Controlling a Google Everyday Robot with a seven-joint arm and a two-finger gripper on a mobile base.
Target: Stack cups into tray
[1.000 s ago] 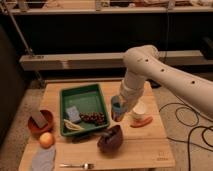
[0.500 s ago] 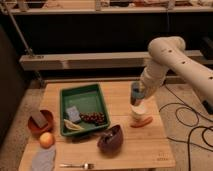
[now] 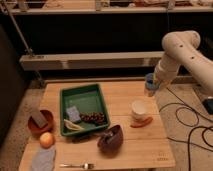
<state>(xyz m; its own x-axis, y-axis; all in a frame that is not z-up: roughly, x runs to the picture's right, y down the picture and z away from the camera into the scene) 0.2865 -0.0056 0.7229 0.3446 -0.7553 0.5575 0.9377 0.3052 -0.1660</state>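
Note:
The blue cup (image 3: 149, 80) hangs in my gripper (image 3: 152, 87), lifted above the table's far right edge. The arm comes in from the upper right. The cream-white cup (image 3: 139, 108) stands upright on the table, below and left of the gripper and apart from it. The green tray (image 3: 98, 98) sits left of centre, well to the left of both cups. It holds dark grapes (image 3: 93, 118), a banana piece (image 3: 73, 125) and a pale packet (image 3: 73, 113).
A dark brown bowl (image 3: 111, 138) lies tilted in front of the tray. An orange strip (image 3: 142, 122) lies by the cream cup. At the left are an orange-brown bowl (image 3: 33, 128), an orange (image 3: 46, 140) and a grey cloth (image 3: 42, 159). A fork (image 3: 77, 165) lies at the front edge. Cables (image 3: 192, 125) run over the floor at the right.
The gripper has carried the blue cup to the right, from beside the tray past the cream cup to the table's far right edge.

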